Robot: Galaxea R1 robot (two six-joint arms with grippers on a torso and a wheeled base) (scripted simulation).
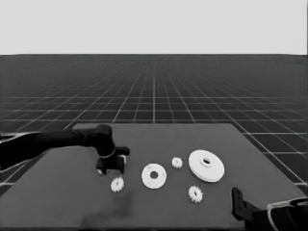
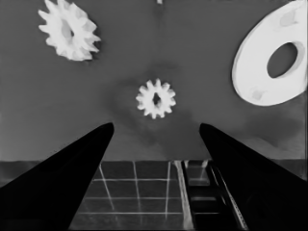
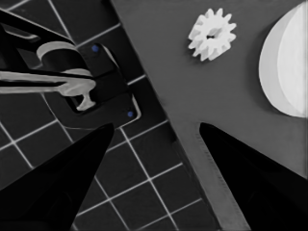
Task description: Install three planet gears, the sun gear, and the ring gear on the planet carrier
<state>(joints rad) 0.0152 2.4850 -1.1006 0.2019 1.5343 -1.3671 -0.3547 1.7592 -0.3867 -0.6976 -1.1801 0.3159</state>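
My left gripper reaches in from the left and hangs over the table, left of the smaller round part. It is open, and one small gear lies on the table ahead of its spread fingers, untouched. A second gear lies beyond it, in front of the gripper. The smaller round part has a wide hole and carries nothing. The larger round part lies to the right. Two more gears lie loose near it.
My right gripper is parked at the lower right corner, open over the table's corner and the floor grid. Its wrist view shows the near gear, the larger round part's rim, and dark machinery off the table.
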